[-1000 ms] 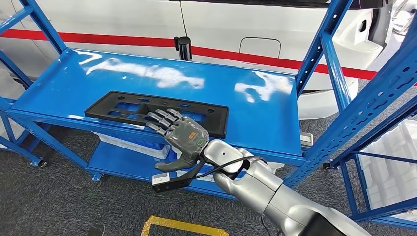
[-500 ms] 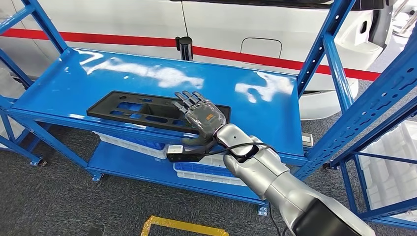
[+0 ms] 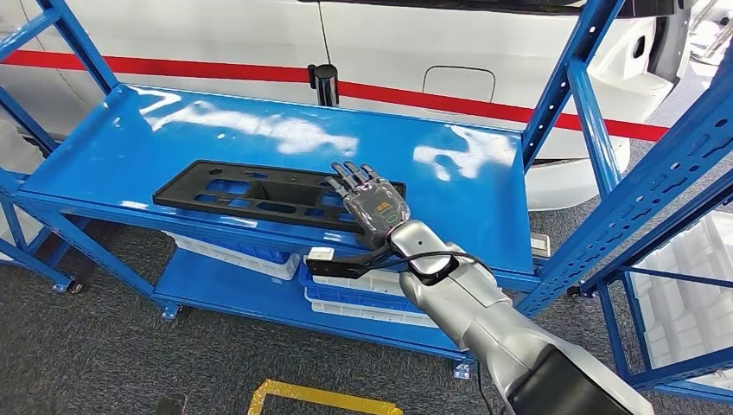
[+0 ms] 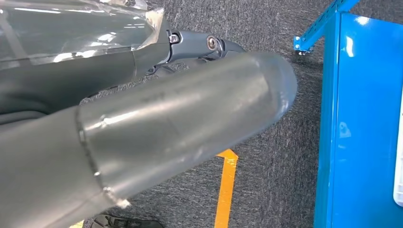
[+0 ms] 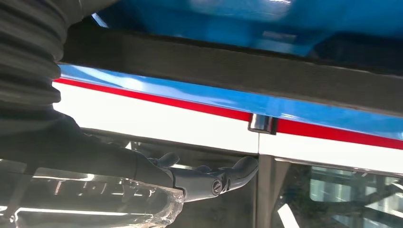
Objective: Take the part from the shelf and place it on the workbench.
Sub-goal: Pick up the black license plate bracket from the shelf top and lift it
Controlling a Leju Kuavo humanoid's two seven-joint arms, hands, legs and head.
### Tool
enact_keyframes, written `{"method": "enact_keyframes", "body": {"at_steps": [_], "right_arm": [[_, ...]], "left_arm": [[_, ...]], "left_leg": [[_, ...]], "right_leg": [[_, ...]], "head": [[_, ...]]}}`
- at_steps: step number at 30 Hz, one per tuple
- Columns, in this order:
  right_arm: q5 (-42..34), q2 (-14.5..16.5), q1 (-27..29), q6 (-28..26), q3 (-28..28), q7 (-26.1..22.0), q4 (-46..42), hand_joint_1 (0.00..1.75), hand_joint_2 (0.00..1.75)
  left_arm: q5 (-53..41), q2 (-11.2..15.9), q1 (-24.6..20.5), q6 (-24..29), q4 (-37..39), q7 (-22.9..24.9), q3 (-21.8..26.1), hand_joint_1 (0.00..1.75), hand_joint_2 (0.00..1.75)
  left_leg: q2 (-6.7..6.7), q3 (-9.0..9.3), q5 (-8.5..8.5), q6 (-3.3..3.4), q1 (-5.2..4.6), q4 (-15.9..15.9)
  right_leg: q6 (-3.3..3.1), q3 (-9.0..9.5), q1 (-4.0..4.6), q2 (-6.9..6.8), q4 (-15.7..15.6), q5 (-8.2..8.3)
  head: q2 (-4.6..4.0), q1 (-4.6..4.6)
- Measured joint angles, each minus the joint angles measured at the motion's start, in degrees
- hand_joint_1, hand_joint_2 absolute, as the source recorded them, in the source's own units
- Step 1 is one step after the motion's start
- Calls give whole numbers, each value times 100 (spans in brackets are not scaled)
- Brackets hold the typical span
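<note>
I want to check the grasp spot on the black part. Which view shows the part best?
The head view: the whole black part lies flat on the blue shelf, the right hand over its right end. The right wrist view gives a blurred close edge of it; the left wrist view looks at floor.

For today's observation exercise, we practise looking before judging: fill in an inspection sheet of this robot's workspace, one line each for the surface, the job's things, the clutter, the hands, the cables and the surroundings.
Surface: glossy blue shelf, bare apart from the part; glare patches on it.
Job's things: long black part with cut-outs lies flat near the shelf's front edge; the workbench cannot be made out.
Clutter: white trays on the lower shelf level.
Hands: right hand lies over the part's right end, fingers stretched out flat; it does not grip. Left hand hangs over the floor, its fingers too hidden to judge.
Cables: black cable loops at the right wrist.
Surroundings: white vehicle and red barrier belt behind the shelf; grey carpet with yellow floor marking.
</note>
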Motion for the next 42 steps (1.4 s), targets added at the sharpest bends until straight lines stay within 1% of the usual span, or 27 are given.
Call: {"method": "enact_keyframes", "body": {"at_steps": [8,9,11,12,13,15,17,20,23,25,29,34,36,42], "right_arm": [[-23,1,46,-222,-114,159,168,0,175],[-34,1,54,-296,-146,192,181,18,175],[-60,-1,68,-446,-230,250,199,95,175],[-71,-2,71,-507,-276,263,204,137,175],[-72,-4,71,-546,-319,261,205,160,175],[-55,-7,70,-587,-394,235,205,165,175],[-40,-10,70,-591,-454,197,205,164,175],[-42,-11,70,-586,-528,141,205,158,175],[-54,-13,70,-580,-571,103,205,144,175],[-61,-11,69,-582,-595,92,205,139,175],[-80,-11,67,-586,-637,16,205,143,175],[-123,-11,65,-601,-674,-110,202,166,175],[-154,-11,65,-609,-678,-172,194,169,175],[-275,-13,66,-605,-690,-313,105,169,175]], "left_arm": [[31,-3,-52,19,0,-28,-42,0,0],[65,-5,-52,53,0,-81,-42,0,0],[160,-11,-50,139,0,-235,-40,0,0],[208,-14,-49,191,0,-317,-40,0,0],[253,-19,-49,250,0,-382,-39,0,0],[315,-32,-49,406,-3,-461,-33,0,0],[344,-49,-45,559,-26,-482,-27,0,0],[397,-66,-46,618,-61,-483,-25,0,0],[432,-72,-54,547,-61,-469,-22,0,0],[427,-72,-63,502,-60,-459,-22,0,0],[425,-72,-76,471,-59,-442,-22,0,0],[428,-72,-83,478,-59,-436,-22,0,0],[436,-72,-82,479,-58,-436,-22,0,0],[494,-72,-82,488,-57,-442,-25,0,0]], "left_leg": [[0,0,0,0,0,0],[0,0,0,0,-1,0],[0,-1,0,0,-2,0],[0,-1,0,0,-3,0],[0,-1,0,0,-3,0],[0,-1,0,0,-4,0],[0,0,0,0,-5,0],[0,0,0,0,-5,0],[0,0,0,0,-4,0],[0,0,0,0,-4,0],[1,0,0,0,-4,0],[1,0,0,0,-5,0],[1,1,0,0,-5,0],[3,2,0,0,-5,0]], "right_leg": [[0,1,0,0,0,0],[0,1,0,0,0,0],[0,1,-2,0,0,0],[0,1,-3,0,0,0],[0,1,-5,0,0,0],[0,1,-7,0,0,0],[0,1,-7,0,0,0],[0,0,-7,0,0,0],[0,0,-7,1,0,0],[0,0,-7,0,0,0],[0,1,-7,1,0,0],[0,2,-7,1,0,0],[0,2,-8,1,0,0],[0,2,-8,2,0,0]], "head": [[0,0],[0,1],[0,1],[0,1],[0,0],[0,0],[0,1],[0,0],[0,1],[0,0],[0,0],[0,0],[0,0],[0,0]]}}
